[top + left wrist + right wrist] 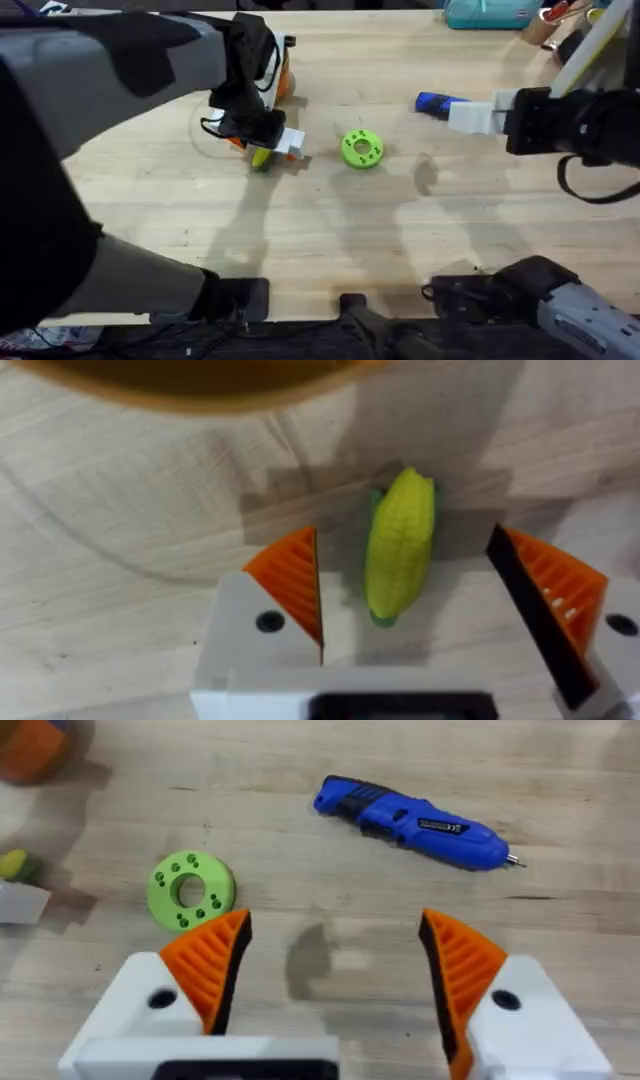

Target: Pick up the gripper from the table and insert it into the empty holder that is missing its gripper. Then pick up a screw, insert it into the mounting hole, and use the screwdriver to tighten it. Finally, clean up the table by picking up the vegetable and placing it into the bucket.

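Observation:
The vegetable [400,545], a small yellow corn cob with a green end, lies on the wooden table between the orange pads [290,575] of my left gripper [278,148]. That gripper is open and straddles it, and neither pad touches it. Just beyond stands the orange bucket [283,82], partly hidden by the left arm. The blue screwdriver [415,820] lies flat at the right, in front of my right gripper [335,960], which hovers open and holds nothing. The loose gripper, the holder and the screw are out of view.
A round green disc with holes [361,148] lies between the two grippers. A teal box [488,12] and other items sit at the table's far right edge. Bare wood stretches across the near half of the table [330,240].

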You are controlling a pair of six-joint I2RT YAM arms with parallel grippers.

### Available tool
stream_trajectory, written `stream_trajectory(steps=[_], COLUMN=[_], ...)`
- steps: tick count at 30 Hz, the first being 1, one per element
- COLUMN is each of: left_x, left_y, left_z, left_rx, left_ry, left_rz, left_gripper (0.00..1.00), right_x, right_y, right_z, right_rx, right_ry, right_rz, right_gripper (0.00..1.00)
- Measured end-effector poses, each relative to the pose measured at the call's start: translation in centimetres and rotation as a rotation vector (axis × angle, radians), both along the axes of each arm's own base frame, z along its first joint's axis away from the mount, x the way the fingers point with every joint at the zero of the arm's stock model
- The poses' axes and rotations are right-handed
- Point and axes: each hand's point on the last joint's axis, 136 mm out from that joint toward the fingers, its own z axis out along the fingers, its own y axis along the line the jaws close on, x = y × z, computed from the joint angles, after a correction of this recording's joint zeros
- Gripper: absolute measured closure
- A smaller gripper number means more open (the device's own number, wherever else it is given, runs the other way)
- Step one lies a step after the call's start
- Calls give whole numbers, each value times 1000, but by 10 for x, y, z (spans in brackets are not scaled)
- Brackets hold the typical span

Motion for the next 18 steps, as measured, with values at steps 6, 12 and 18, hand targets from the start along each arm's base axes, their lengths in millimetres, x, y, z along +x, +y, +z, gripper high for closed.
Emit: stream_trajectory(steps=[6, 12, 18], left_x=[-1, 0, 0], left_y=[0, 1, 1], left_z=[-12, -13, -13], left_rx=[9, 13, 12], left_ry=[32, 32, 32], left_rz=[-3, -4, -6], left_gripper=[14, 112, 438], right_x=[0, 0, 0], right_y=[0, 0, 0], right_z=[0, 0, 0], right_rx=[0, 0, 0], right_ry=[1, 1, 1], right_rz=[0, 0, 0], right_gripper=[6, 7, 7])
